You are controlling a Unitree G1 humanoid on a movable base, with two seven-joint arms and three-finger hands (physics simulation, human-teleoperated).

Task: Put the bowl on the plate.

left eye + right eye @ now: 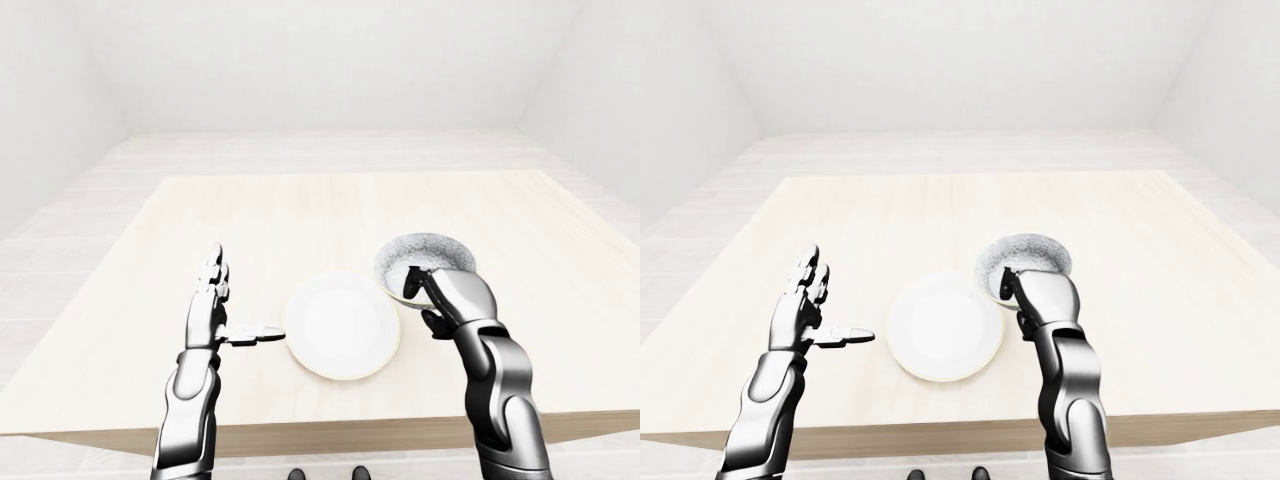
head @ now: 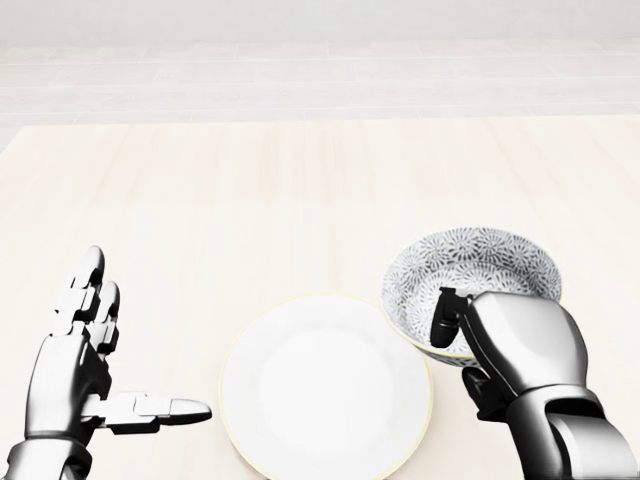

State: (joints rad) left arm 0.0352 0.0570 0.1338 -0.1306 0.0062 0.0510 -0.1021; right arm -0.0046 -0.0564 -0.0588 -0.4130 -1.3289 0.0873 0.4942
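The bowl [image 2: 480, 270] is hanging at the head view's lower right, rim pinched by the right robot hand [image 2: 515, 345]. It is needing centring, level, over the plate [image 2: 325, 390].

Pale wood table [image 1: 300, 210]; light plank floor [image 1: 330, 150] beyond; white walls [image 1: 320, 60].

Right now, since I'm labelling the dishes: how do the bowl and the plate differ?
The bowl is deep, with a grey pattern inside; the plate is flat and plain white. The bowl is gripped at its rim by the right hand; the plate lies on the table, no hand on it. Both are round.
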